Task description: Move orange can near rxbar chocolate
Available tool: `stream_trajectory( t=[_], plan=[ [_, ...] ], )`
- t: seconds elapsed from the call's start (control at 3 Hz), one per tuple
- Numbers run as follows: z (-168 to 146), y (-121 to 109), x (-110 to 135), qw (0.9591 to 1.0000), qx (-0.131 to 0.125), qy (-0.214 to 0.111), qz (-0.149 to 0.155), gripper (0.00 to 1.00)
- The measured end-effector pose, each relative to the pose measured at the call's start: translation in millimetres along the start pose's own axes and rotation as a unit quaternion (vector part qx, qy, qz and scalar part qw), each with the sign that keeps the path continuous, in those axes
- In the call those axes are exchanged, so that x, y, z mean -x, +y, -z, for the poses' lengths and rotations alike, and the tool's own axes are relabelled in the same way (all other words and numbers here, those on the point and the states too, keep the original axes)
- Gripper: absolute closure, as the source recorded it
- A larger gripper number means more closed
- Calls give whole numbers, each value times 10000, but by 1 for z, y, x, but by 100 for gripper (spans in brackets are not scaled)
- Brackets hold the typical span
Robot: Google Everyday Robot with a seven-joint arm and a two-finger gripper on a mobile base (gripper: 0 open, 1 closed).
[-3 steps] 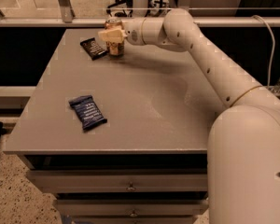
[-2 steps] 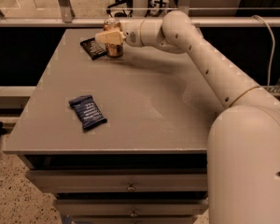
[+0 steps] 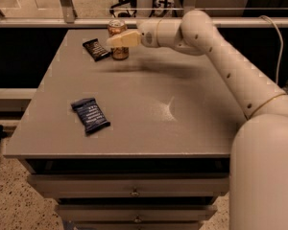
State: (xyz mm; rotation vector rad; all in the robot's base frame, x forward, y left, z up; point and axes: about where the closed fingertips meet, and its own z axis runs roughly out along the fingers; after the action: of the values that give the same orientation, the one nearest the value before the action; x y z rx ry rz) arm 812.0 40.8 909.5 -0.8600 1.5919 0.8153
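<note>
The orange can [image 3: 118, 30] stands upright on the grey table [image 3: 149, 104] at its far left, just right of the rxbar chocolate [image 3: 96, 49], a small flat black wrapper. My gripper [image 3: 119, 40] reaches in from the right at the can's mid-height. It is open around the can, with the near finger [image 3: 125, 39] crossing in front of it and the far finger hidden behind. The can's silver top and its base show above and below that finger.
A larger dark blue bar wrapper [image 3: 90, 115] lies at the table's front left. My arm [image 3: 216, 47] spans the back right of the table. A rail and glass partition [image 3: 86, 21] run along the far edge. Drawers [image 3: 134, 191] sit below the front edge.
The can still shows its top and base, standing on the table beside the black bar. The gripper has loosened around it. The arm has moved a little to the right.
</note>
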Motion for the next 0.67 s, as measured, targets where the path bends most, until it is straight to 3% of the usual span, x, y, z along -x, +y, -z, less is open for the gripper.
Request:
stream_trajectory(
  t=[0.33, 0.67],
  plan=[
    [62, -20, 10, 9993, -111, -38, 355, 0],
    [139, -42, 31, 9953, -352, -194, 877, 0]
  ],
)
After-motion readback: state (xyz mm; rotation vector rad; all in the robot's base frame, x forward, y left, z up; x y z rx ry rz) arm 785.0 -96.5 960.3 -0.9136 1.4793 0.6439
